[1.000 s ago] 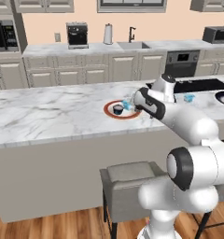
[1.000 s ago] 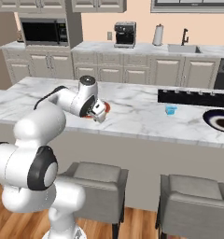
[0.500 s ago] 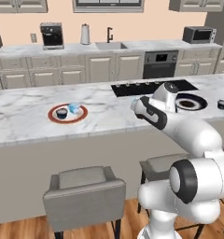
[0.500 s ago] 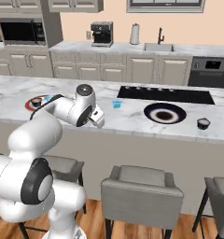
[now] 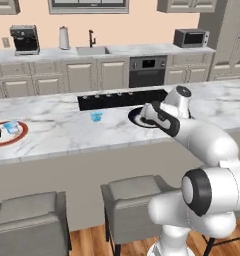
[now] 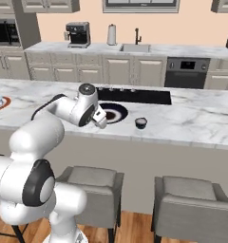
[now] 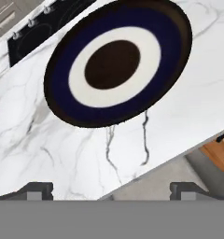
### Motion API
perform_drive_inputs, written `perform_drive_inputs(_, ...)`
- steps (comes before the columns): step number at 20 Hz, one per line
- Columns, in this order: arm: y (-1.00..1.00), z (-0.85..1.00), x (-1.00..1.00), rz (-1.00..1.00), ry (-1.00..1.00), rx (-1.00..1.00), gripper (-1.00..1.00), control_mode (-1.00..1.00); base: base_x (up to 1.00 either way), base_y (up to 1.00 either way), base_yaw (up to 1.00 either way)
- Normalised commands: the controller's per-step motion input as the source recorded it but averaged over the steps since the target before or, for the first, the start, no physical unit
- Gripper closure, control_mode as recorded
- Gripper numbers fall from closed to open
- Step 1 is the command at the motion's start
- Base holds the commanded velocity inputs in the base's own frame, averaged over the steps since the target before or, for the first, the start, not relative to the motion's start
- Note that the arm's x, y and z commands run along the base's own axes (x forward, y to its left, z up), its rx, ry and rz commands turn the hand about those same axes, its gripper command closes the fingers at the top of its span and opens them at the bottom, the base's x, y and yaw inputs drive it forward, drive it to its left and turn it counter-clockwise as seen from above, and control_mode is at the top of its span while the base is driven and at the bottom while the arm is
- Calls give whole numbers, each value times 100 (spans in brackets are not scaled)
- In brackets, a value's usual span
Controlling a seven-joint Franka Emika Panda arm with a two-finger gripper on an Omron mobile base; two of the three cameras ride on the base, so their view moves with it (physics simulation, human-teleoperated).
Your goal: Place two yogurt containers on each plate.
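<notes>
Fingers (image 7: 111,189) spread wide, empty, the navy plate (image 7: 117,60) bare just beyond them on the tabletop (image 7: 62,154). Best fetch the navy cup (image 6: 141,123) beside it, or the blue cup (image 5: 96,116), descending squarely over it.

The surface (image 7: 34,154) was white marble with grey veins. The dark plate (image 7: 118,63) had a black rim, a navy ring, a white ring and a dark brown centre. The other plate (image 5: 19,136) had a red-orange rim. One yogurt container (image 5: 96,117) was light blue.
</notes>
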Motion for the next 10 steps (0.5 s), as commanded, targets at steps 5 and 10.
perform_drive_inputs(5, 0, 0, 0, 0, 0, 0, -100, 100, 73, -51, 0)
perform_drive_inputs(10, 0, 0, 0, 0, 0, 0, -100, 100, 79, -1, 7)
